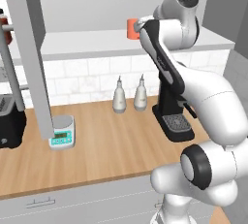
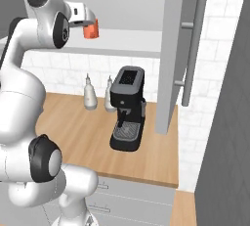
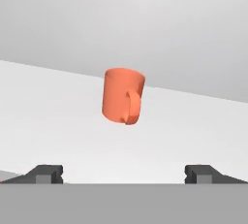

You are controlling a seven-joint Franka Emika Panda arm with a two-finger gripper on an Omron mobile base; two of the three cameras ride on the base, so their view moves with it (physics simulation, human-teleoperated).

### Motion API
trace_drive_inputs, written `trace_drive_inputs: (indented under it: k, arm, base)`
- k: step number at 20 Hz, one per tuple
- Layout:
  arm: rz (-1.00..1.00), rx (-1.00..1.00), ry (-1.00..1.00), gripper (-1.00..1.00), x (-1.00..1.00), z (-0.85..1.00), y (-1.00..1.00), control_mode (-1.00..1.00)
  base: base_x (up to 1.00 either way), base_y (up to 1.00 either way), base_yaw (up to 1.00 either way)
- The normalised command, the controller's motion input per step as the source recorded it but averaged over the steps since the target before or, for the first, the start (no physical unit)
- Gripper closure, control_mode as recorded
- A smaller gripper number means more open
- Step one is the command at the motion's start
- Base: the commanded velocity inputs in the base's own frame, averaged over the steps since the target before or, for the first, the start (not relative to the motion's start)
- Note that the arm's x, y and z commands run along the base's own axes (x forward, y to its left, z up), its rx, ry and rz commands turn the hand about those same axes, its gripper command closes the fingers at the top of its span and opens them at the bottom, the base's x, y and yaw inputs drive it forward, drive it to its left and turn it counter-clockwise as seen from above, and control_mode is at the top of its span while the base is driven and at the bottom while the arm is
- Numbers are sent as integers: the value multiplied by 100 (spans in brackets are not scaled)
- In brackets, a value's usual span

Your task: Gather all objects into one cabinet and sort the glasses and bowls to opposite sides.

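A salmon-orange glass (image 3: 122, 96) with a small handle facing me stands upright on the cabinet's white shelf (image 3: 58, 116). My gripper (image 3: 124, 172) is open, its two fingertips spread wide just in front of the glass, with nothing between them. From the left base the glass (image 1: 131, 28) sits right behind my hand around the middle of the shelf's (image 1: 82, 41) depth. From the right base the glass (image 2: 91, 29) is directly in front of my gripper (image 2: 83, 23). The bowls are out of view.
Open dark grey door panels (image 1: 29, 58) (image 2: 178, 49) flank the shelf. On the wooden counter (image 1: 106, 140) below stand two white spouted bottles (image 1: 119, 97) (image 1: 141, 94), a black coffee machine (image 2: 127, 107), a small scale (image 1: 63, 133) and a black appliance (image 1: 9, 126). Something red (image 1: 4, 22) shows at the far left edge.
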Motion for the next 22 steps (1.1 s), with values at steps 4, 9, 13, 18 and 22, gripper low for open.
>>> trace_drive_inputs:
  k: [4, 9, 13, 18, 22]
  arm:
    - [0, 0, -1, -100, 1, 0, 0, -100]
    - [0, 0, 0, -100, 0, 0, 0, -100]
    - [0, 0, 0, -100, 0, 0, 0, -100]
    - [0, 0, -1, -100, 0, 0, -1, -100]
    - [0, 0, 0, -100, 16, 0, 0, -100]
  base:
    - [0, 0, 0]
    - [0, 0, 0]
    - [0, 0, 0]
    - [0, 0, 0]
    - [0, 0, 0]
